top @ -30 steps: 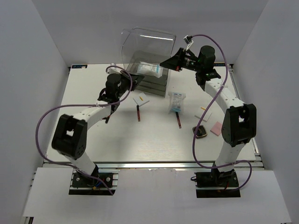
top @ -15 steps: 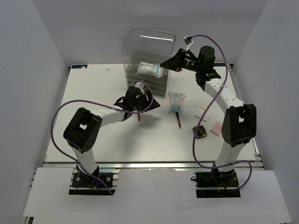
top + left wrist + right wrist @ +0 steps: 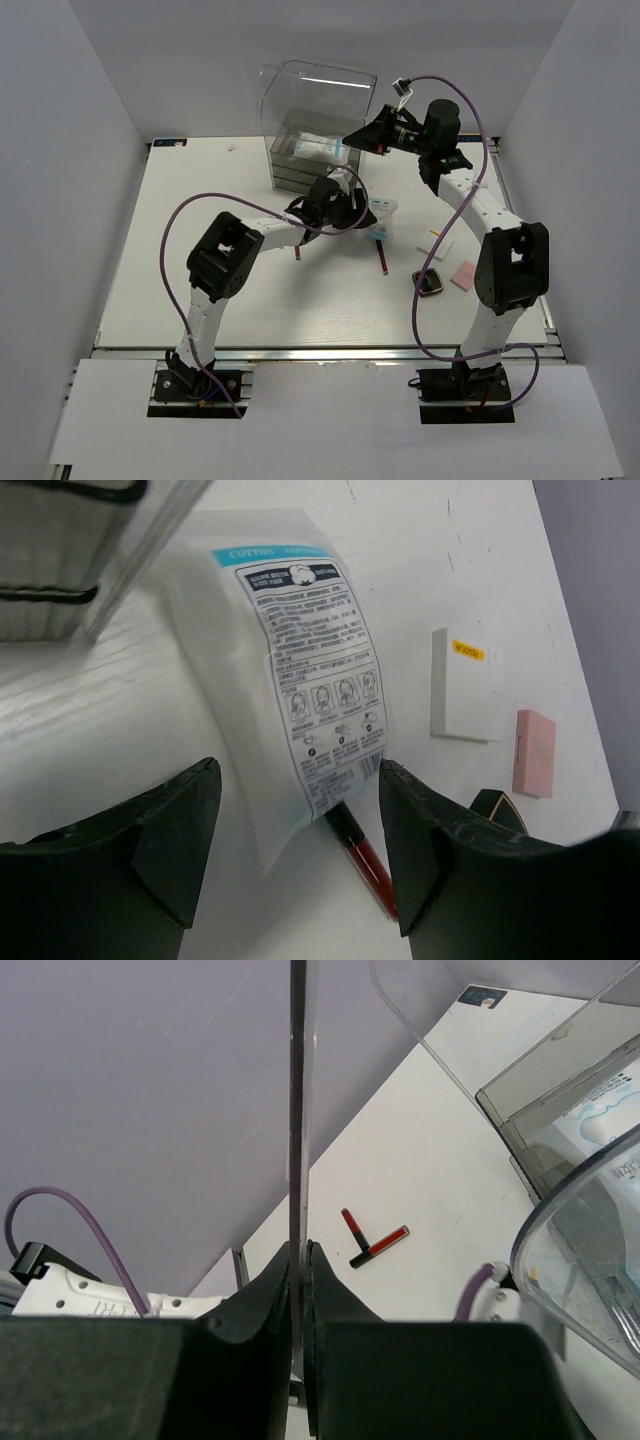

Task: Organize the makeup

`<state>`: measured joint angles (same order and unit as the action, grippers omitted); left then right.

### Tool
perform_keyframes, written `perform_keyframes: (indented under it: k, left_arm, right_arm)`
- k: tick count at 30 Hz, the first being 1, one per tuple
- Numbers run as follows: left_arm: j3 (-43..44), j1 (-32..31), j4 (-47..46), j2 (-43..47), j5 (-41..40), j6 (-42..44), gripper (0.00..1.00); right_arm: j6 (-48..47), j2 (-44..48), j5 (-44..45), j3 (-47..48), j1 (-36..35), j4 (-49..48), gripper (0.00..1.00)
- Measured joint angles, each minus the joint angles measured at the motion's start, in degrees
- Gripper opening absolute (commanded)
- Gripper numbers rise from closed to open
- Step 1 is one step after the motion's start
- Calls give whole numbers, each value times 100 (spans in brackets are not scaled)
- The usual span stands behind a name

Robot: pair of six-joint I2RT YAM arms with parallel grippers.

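Left fingers point(image 3: 300, 785) are spread wide and holding nothing, one on each side of the near end of the clear packet point(image 3: 300, 680); can't tell if the tips are down on the worktop point(image 3: 90, 740) yet. Right fingers point(image 3: 298, 1252) are pinched tight on the thin clear lid point(image 3: 296, 1080) of the big plastic box point(image 3: 318, 105), propping it up, same as a second ago. What changed: the left arm has come down from just in front of the box to this packet, so my guess is it goes into the box next, where another packet point(image 3: 322, 150) already lies. Room is a bit tight. The box's bottom corner sits right beside the packet's far left edge, and a dark-red stick point(image 3: 362, 858) touches or slips under its near edge, so a sloppy close could drag that along. Left of the packet there's a second dark-red stick. The white square point(image 3: 462, 685) and pink square point(image 3: 535, 752) lie apart to the right, with the pink one nearer the right arm than the black compact.
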<state>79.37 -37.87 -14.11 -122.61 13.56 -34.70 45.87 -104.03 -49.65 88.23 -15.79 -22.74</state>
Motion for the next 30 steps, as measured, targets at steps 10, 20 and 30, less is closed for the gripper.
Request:
perform_keyframes:
  k: [10,20,30]
  left_arm:
    - [820,-138,221,-702,-269,258,65]
    - [1051,-201,481,-837,-374,221,21]
    - [933,-245,186,-776,-376,-42,0]
  right_arm:
    - [15,0,2,0,2,0,6]
    - [136,0,-4,0,70,-13,7]
    - [151,0,-2,0,70,-15,7]
